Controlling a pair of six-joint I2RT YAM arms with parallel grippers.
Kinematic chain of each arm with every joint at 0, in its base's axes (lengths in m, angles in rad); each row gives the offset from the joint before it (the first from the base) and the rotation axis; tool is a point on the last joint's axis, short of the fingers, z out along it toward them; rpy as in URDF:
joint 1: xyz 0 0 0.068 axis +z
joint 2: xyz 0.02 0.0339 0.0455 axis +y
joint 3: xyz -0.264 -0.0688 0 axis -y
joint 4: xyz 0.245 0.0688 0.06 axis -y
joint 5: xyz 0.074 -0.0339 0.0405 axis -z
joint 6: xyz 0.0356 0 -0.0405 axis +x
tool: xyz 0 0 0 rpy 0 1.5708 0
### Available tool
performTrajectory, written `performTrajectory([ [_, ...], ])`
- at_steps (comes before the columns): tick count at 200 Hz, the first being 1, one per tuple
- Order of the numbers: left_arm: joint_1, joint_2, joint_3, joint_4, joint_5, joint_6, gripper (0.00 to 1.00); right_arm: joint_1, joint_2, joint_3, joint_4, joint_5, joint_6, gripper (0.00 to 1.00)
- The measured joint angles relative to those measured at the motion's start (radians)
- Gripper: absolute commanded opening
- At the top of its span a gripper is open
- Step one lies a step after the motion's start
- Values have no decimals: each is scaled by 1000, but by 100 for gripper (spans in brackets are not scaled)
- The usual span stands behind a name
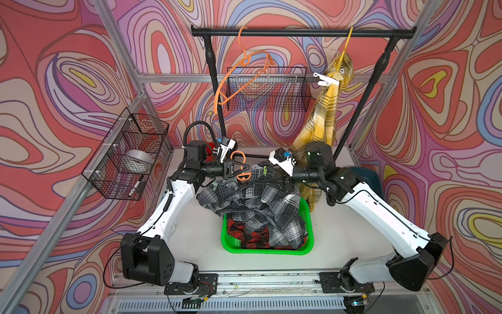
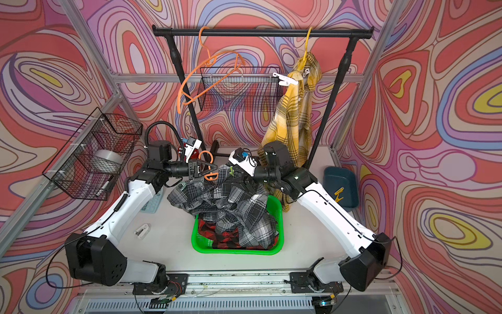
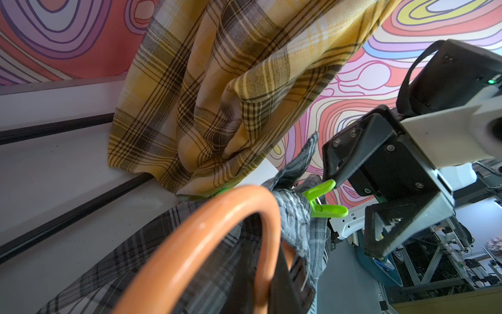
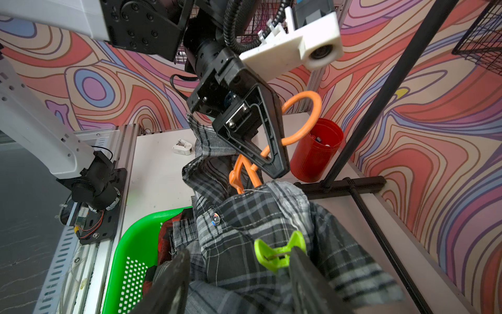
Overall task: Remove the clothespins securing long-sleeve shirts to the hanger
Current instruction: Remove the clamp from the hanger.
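**Bench** (image 1: 339, 239). White; bears rack, basket, bin and both arms.

**Rack** (image 1: 298, 33). Black, at the bench's rear.

**Yellow shirt** (image 1: 323, 117). Hangs from the rack, bunched narrow. Pinned near the collar by a white clothespin (image 1: 324, 78).

**Grey shirt** (image 1: 258, 201). Crumpled and spilling over the basket's rear rim. Upper part raised between the two claws on an orange hanger (image 3: 195, 233).

**Basket** (image 1: 271, 251). Green, mid-bench. Holds the red shirt (image 1: 252, 236) under grey folds.

**Bin** (image 2: 342, 185). Blue, beside the right arm. Holds a yellow clothespin (image 2: 338, 194).

**Left claw** (image 4: 279, 170). Pressed together on the hanger's neck, just below the hook.

**Right claw** (image 4: 239, 252). Spread apart at the grey shirt's shoulder, gripping nothing. One finger touches the green clothespin.

**Green clothespin** (image 4: 279, 251). Clipped onto the grey shirt at the hanger's shoulder, legs pointing toward the right claw.

**Loose clothespin** (image 2: 142, 231). White; lies on the bench beside the left arm.
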Motion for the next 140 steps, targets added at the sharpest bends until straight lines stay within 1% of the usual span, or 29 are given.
performTrajectory([
  [82,9,16,0,-11,46,0,0,4,0,-1,11,55,0,61],
  [109,9,16,0,-12,48,0,0,4,1,-1,11,47,6,61],
  [140,9,16,0,-11,50,0,0,4,16,0,19,7,20,59],
])
